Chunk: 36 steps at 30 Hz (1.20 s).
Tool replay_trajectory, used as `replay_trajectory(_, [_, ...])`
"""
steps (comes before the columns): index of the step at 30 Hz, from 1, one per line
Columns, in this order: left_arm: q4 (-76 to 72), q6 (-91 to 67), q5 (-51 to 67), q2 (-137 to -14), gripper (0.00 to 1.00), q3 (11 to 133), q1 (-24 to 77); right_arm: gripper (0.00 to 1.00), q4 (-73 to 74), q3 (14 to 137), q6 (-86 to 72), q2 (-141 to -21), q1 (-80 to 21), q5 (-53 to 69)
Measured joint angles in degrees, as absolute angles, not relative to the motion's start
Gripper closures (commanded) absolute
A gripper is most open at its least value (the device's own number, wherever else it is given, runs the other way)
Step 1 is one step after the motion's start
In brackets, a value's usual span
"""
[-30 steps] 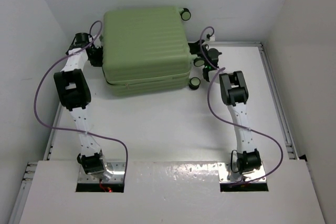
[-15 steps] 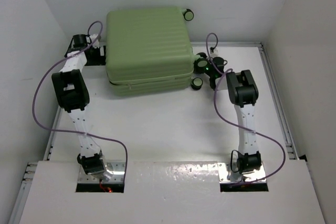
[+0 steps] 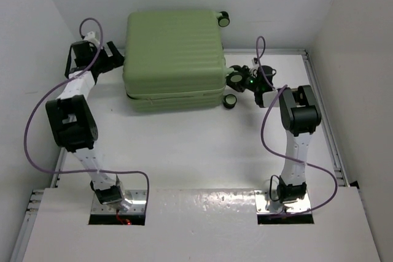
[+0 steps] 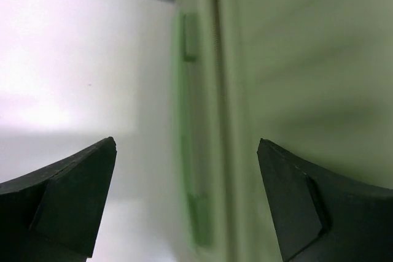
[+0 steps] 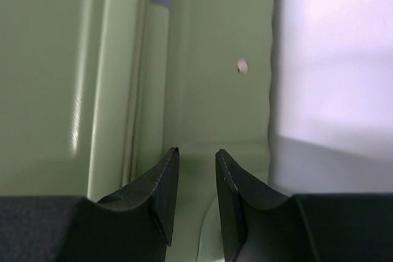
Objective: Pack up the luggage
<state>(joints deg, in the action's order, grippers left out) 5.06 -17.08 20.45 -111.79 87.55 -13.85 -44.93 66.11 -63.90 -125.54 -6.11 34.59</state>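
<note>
The luggage (image 3: 172,53) is a pale-green ribbed suitcase lying shut and flat at the back of the table, with black caster wheels (image 3: 230,100) on its right end. My left gripper (image 3: 116,53) hovers beside its left side, wide open. The left wrist view shows that gripper (image 4: 186,145) framing the suitcase's side handle (image 4: 187,133) without touching it. My right gripper (image 3: 242,81) is at the wheel end. In the right wrist view its jaws (image 5: 196,151) stand a little apart, with nothing between them and the green shell (image 5: 215,41) just ahead.
White walls enclose the table on the left, back and right. A raised rail (image 3: 322,121) runs along the right edge. Purple cables (image 3: 34,127) loop off both arms. The white tabletop (image 3: 184,145) lies between the suitcase and the arm bases.
Both grippers have opened at the suitcase sides, the left one going wide. The suitcase has settled slightly to the right and squarer. The right elbow swung right.
</note>
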Motion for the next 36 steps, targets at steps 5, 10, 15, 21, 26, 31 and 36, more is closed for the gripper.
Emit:
replay_trajectory(5, [1.61,-22.41,22.41,-99.81,0.0,80.77,-16.6,0.69,-43.2,60.97,-65.32,-122.02,-8.36,34.68])
replay_trajectory(10, [2.57,-21.96,28.32,-88.25,0.0,72.14,-22.11,0.69,-41.78,56.93,-63.92,-117.64,-14.5,39.16])
replay_trajectory(15, [6.22,-20.71,32.82,-82.0,0.0,65.32,-27.49,0.67,-34.98,53.41,-56.12,-109.43,-26.63,44.86])
replay_trajectory(21, [11.97,-21.19,32.64,-78.28,0.0,57.43,-29.74,0.58,-18.81,46.17,-40.88,-89.36,-31.94,43.51])
replay_trajectory(26, [13.34,-24.12,28.67,-78.67,0.02,56.49,-30.02,0.6,-13.96,44.34,-33.1,-71.5,-22.85,33.87])
replay_trajectory(31, [8.1,-30.83,26.59,-78.48,0.03,50.46,-32.29,0.66,-14.68,54.13,-33.61,-82.21,-9.13,26.09])
replay_trajectory(36, [8.23,-31.59,25.67,-78.63,0.03,47.18,-30.89,0.67,-16.21,77.49,-38.89,-110.28,-2.87,22.87])
